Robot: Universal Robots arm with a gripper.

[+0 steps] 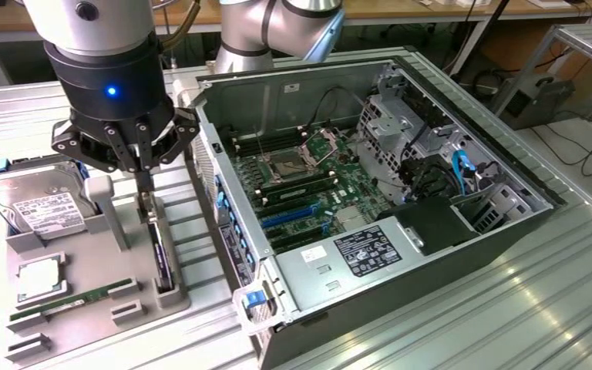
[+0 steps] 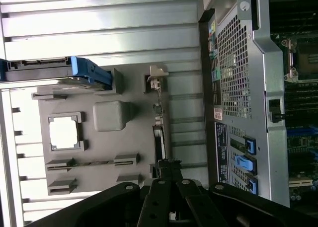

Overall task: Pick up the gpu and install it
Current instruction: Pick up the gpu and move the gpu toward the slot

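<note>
Upper left of the exterior view: my jaws hang point-down over the grey parts tray [image 1: 101, 231], right above the graphics card [image 1: 159, 247].

Card position: it stands on edge in a slot along the tray side nearest the computer case [image 1: 307, 85]. It is not yet in the case. In the wrist view it runs as a thin dark strip [image 2: 160, 127] up the centre, with the metal bracket end farthest from my wrist.

Jaw state: the tips are over the card. They look shut or nearly so, but I cannot tell whether they are already clamped on it or have nothing between them.

Other items on the tray: hard drive [image 1: 39, 204] at left, memory stick [image 1: 75, 299] at lower left. Neither is near my tips.

The case lies open on the tabletop [image 1: 543, 308], centre of frame. The blue slots [image 1: 286, 216] on the motherboard [image 1: 307, 185] are bare.

Handling, my judgement:
- The card is stiff and moderately light, but its weight is uneven because the cooler adds bulk on one face.
- It is fragile at the fan and at the small board components.
- The best hold is across the thickness at the top edge, near mid-length, so it hangs level.
- The bracket is smooth metal and likely slippery, so I would avoid it.
</note>
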